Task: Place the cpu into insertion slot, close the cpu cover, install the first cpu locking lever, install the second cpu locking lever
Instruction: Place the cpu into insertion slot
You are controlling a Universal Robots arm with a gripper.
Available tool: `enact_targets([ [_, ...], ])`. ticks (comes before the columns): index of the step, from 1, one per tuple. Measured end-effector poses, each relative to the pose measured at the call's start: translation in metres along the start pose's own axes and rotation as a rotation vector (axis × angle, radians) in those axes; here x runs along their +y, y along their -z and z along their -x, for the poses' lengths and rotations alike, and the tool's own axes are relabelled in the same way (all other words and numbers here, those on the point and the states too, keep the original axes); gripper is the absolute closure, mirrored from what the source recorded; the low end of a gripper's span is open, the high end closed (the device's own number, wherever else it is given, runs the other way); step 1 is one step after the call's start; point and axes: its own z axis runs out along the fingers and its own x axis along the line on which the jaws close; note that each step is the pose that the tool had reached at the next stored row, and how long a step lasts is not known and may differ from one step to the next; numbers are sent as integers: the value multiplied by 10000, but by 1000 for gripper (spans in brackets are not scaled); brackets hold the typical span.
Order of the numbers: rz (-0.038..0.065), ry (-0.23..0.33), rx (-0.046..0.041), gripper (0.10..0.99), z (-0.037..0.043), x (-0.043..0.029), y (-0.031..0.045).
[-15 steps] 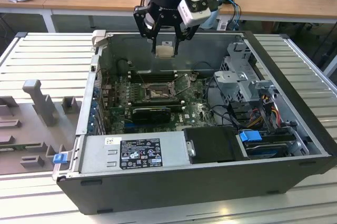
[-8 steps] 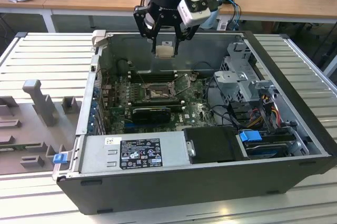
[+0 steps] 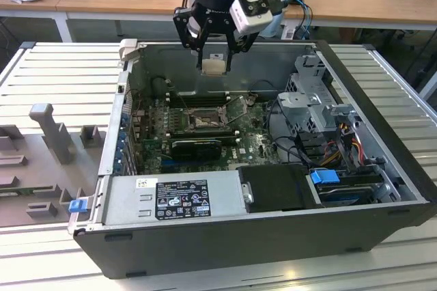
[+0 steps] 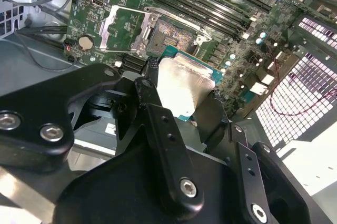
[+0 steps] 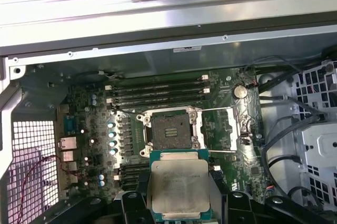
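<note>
My gripper (image 3: 215, 63) hangs above the open computer case, shut on the cpu (image 3: 214, 67), a pale square chip held by its edges. In both wrist views the cpu (image 5: 179, 184) (image 4: 181, 82) lies flat between the black fingers (image 4: 152, 98), clear of the board. The insertion slot (image 5: 171, 131) (image 4: 167, 33) (image 3: 203, 121) sits bare on the green motherboard (image 5: 87, 113), below the chip and apart from it. The cpu cover (image 5: 221, 128) (image 4: 122, 27), a silver frame, is swung open beside the socket.
Long black memory slots (image 5: 158, 90) run beside the socket. The case also holds a power supply (image 3: 174, 199), a drive cage (image 3: 314, 110) with cables and a black card (image 3: 196, 146). The case walls (image 3: 225, 236) rise all round. A grey fixture (image 3: 51, 130) stands on the exterior view's left.
</note>
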Motion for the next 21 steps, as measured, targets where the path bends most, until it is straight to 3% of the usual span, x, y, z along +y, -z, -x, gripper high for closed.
enact_targets([
  [21, 10, -577, -52, 561, 0, -2, -17],
])
